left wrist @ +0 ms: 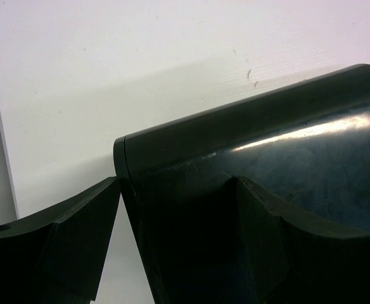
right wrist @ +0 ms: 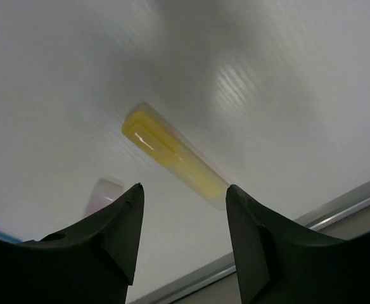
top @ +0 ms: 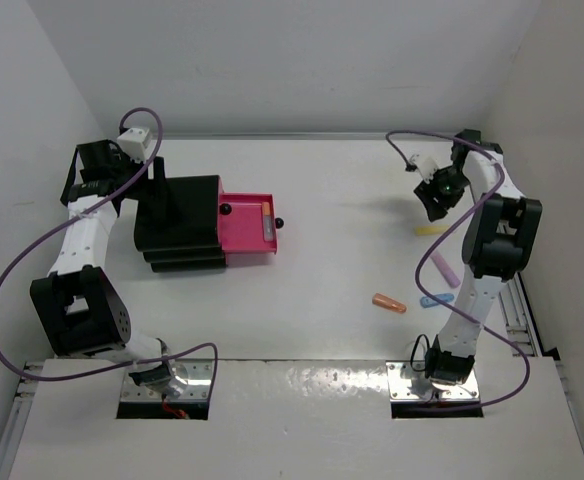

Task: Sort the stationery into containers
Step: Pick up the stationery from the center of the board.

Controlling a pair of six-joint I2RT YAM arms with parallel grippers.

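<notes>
Yellow highlighter (right wrist: 172, 155) lies flat on the surface (top: 342, 200), just below my right tool (right wrist: 184, 187). Pink highlighter (top: 444, 268), orange highlighter (top: 389, 302) and light-blue highlighter (top: 435, 299) lie nearer the bases. Side wall (top: 562, 150) is close on the right, with open room toward the middle. Right tool is wide and empty. Left tool (left wrist: 178, 180) is wide, straddling a corner of the black box (top: 182, 215); I can't tell if it presses. Pink drawer (top: 242, 235) is pulled out with a pen (top: 266, 222) inside.
</notes>
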